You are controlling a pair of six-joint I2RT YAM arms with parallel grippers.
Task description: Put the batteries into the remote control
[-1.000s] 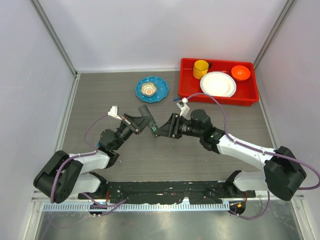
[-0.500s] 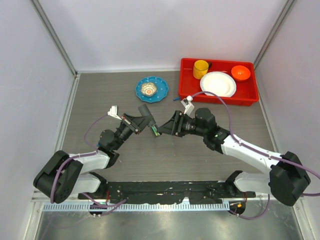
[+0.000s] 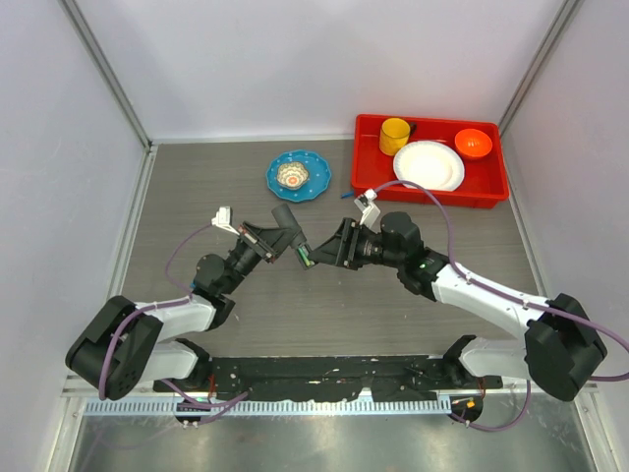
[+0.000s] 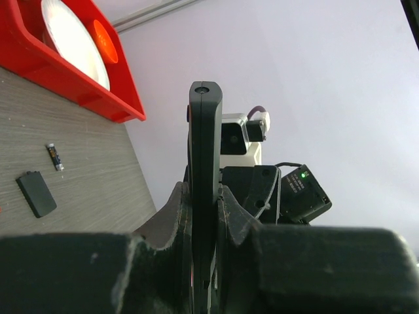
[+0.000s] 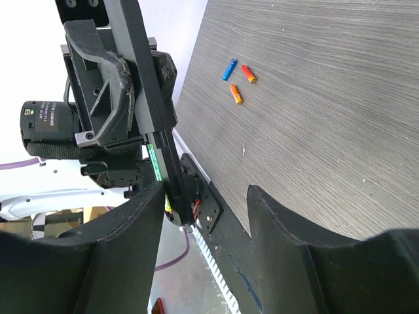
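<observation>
My left gripper [image 3: 275, 241] is shut on the remote control [image 3: 292, 234], a slim black bar held above the table and tilted, with a green strip near its lower end. In the left wrist view the remote [image 4: 205, 144] stands edge-on between the jaws of the gripper [image 4: 204, 196]. My right gripper [image 3: 324, 251] is open and empty, just right of the remote's lower end. In the right wrist view the gripper [image 5: 206, 209] frames the remote [image 5: 145, 98]. Four batteries lie on the table: one blue [image 5: 228, 69], one red [image 5: 247, 73], one orange [image 5: 236, 94], one dark.
A small flat black squarish piece [image 4: 36, 193] lies on the table. A red tray [image 3: 366, 162] with a yellow cup, white plate and orange bowl stands at the back right. A blue plate [image 3: 313, 180] holding a small bowl sits at the back centre.
My right gripper drew back a little to the right from the remote's end, then edged closer again. The left gripper and remote stayed still.
</observation>
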